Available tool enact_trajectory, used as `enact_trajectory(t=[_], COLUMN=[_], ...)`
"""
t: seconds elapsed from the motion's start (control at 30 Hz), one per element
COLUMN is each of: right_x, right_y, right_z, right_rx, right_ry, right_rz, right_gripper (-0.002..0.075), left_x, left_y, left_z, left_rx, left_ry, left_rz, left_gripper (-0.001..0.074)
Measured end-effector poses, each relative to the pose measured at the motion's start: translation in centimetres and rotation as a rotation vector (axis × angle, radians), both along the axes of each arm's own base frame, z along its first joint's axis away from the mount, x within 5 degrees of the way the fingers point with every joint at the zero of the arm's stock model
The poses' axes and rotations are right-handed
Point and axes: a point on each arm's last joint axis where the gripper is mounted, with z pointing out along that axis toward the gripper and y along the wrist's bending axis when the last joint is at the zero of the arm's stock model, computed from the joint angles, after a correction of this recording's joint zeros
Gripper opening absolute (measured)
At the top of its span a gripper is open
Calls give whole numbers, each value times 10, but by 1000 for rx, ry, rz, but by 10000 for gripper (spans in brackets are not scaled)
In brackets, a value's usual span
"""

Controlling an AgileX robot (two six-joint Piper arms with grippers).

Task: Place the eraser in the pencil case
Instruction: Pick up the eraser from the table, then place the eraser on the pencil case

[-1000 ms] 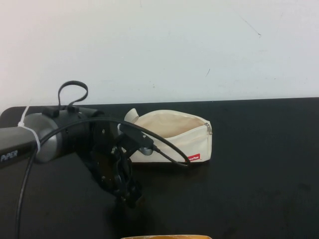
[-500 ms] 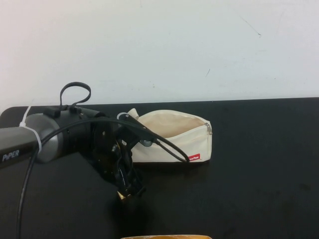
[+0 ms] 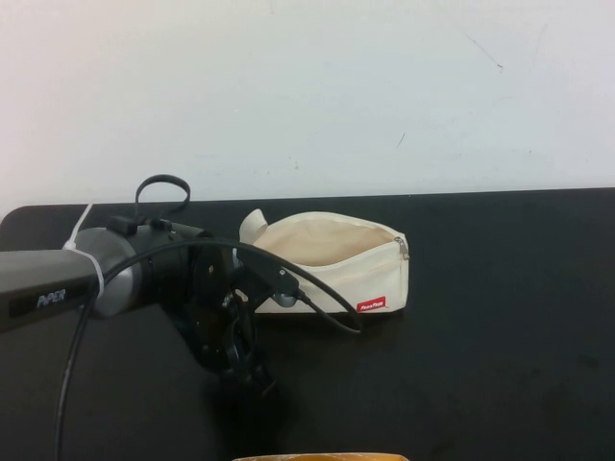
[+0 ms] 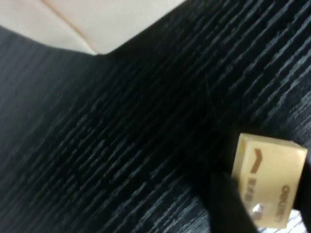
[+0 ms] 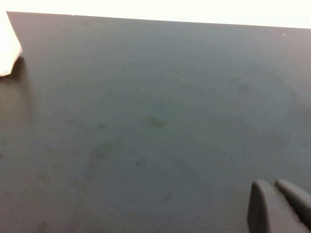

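So the right wrist cam is mostly just looking at the flat black desk, matte with a few faint smudgy marks across the middle. A bright white band runs along the far edge where the desk ends. At one edge of the shot a small corner of the cream-white fabric pencil case pokes in, resting on the desk and throwing a soft shadow beside it. Down in a corner sits the right gripper, its two dark grey rounded fingertips pressed together, nothing between them, well apart from the case.
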Motion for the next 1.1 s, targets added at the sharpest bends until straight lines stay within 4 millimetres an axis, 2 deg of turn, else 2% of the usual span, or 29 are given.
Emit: enact_trajectory(t=[0.1, 0.37, 0.5, 0.63, 0.8, 1.0, 1.1], right_x=[0, 0, 0, 0, 0, 0, 0], right_y=[0, 0, 0, 0, 0, 0, 0], right_z=[0, 0, 0, 0, 0, 0, 0], right_rx=[0, 0, 0, 0, 0, 0, 0], right_ry=[0, 0, 0, 0, 0, 0, 0], right_rz=[0, 0, 0, 0, 0, 0, 0], right_gripper=[-1, -1, -1, -1, -1, -1, -1], left_x=[0, -4, -14, -26, -34, -18, -2], left_y=[0, 0, 4, 7, 2, -13, -19], left_z=[0, 0, 13, 44, 101, 167, 178], left_rx=[-2, -3, 22, -10, -164, -397, -438], left_ry=[3, 51, 115, 105, 3, -220, -342], left_rz=[0, 28, 4, 4, 32, 45, 36], left_gripper=[185, 185, 185, 185, 185, 185, 185])
